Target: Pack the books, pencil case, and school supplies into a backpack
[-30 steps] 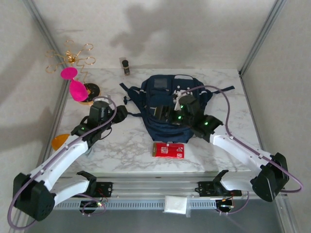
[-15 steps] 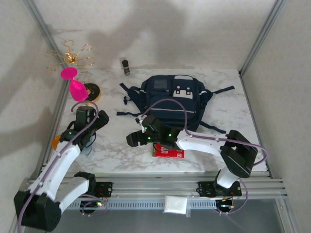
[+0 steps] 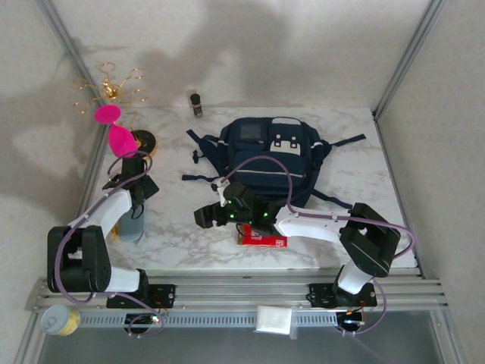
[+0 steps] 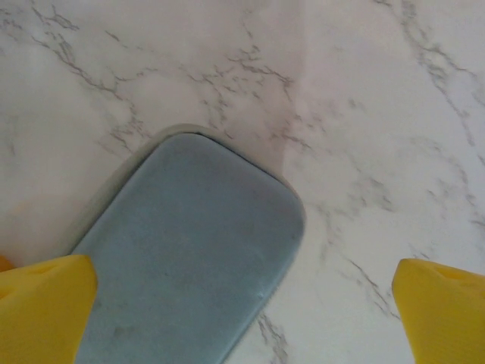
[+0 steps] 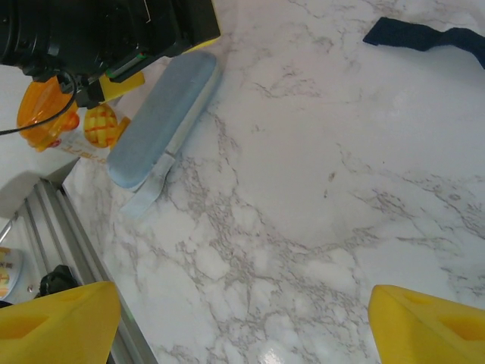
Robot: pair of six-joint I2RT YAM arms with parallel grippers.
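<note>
Far left, back corner: gold wire ornament (image 3: 112, 87), and a pink object (image 3: 114, 133) just in front of it. Forward of those, near the table's left edge, the pencil case (image 3: 130, 224) lies flat on the marble table (image 3: 182, 243); it is grey-blue with rounded corners. My left gripper (image 4: 242, 299) hangs directly above it, fingers spread wide, one yellow fingertip (image 4: 42, 303) over the case's near end and the other off over bare marble. Nothing is held, and I cannot tell whether the left tip touches the case. In my right wrist view an orange object (image 5: 44, 112) sits just beside the case, on its outer side. A small dark bottle (image 3: 197, 104) stands at the back edge, left of centre. My right gripper (image 5: 242, 326) is out over the middle of the table, pointing left toward the case, fingers wide with only veined marble between them; it holds nothing and is well apart from the case. A flat red rectangle with a white label (image 3: 261, 236) lies near the front edge, under my right forearm. Behind it, at centre back, the backpack (image 3: 265, 155) lies flat, navy with a grey square panel and white patches on top, dark straps splayed to both sides. One strap end (image 5: 424, 34) shows on the marble in my right wrist view.
</note>
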